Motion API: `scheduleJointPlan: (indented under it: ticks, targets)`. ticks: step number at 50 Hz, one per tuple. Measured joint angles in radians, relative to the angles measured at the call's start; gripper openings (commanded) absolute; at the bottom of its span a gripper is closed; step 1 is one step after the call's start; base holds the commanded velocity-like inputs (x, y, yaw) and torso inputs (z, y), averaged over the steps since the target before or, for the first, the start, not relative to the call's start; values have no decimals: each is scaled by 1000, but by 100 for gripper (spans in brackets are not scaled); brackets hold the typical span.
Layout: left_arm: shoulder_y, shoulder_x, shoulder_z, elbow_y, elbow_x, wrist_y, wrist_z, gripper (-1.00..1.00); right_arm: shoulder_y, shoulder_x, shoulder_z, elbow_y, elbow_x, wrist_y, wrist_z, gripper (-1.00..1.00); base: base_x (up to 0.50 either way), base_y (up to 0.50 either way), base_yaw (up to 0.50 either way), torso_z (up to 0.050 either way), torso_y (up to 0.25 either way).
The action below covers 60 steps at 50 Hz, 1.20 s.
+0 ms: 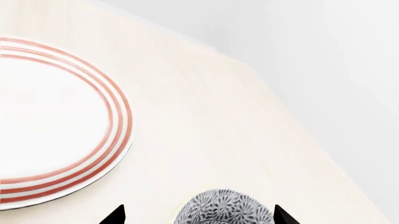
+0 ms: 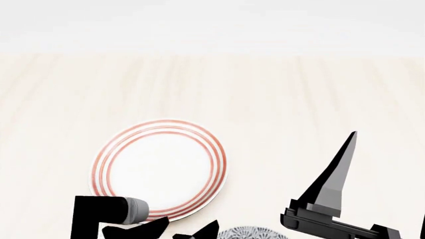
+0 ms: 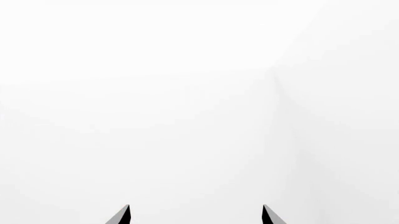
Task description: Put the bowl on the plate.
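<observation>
Nearest the robot, the bowl sits on the desk between the spread tips of the left claw, which is released and brackets the bowl without gripping it, probably lining up a grasp. What the bowl holds cannot be seen. Just beyond lies the plate, bare, beside the bowl. The right claw is released too, tips apart, raised over the desk and pointing away, holding nothing.

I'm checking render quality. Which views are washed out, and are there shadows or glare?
Right wrist view: nearly all blank white, only the right gripper tips showing. Head view: table pale, fading into white beyond; plate crisp. Left wrist view: bowl sharp, no glare, hardly any shadows.
</observation>
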Motion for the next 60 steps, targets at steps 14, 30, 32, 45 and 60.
scheduleJointPlan:
  ticks: [14,30,32,45,60]
  targets:
    - [-4,-17,25,-19,-63,-3,-49,100,-1,9,-8,7,0,-5,10,100,0,0,0,0,0]
    - [-3,-42,73,-48,-66,7,-79,100,0,17,-15,14,1,-7,21,100,0,0,0,0,0]
    - [-3,-45,81,-52,-64,8,-83,100,0,18,-16,15,1,-8,22,100,0,0,0,0,0]
    - [-5,-63,120,-77,-61,10,-105,100,-1,25,-22,20,2,-11,30,100,0,0,0,0,0]
    - [-15,-82,171,-117,-54,12,-102,100,-3,31,-30,25,6,-19,38,100,0,0,0,0,0]
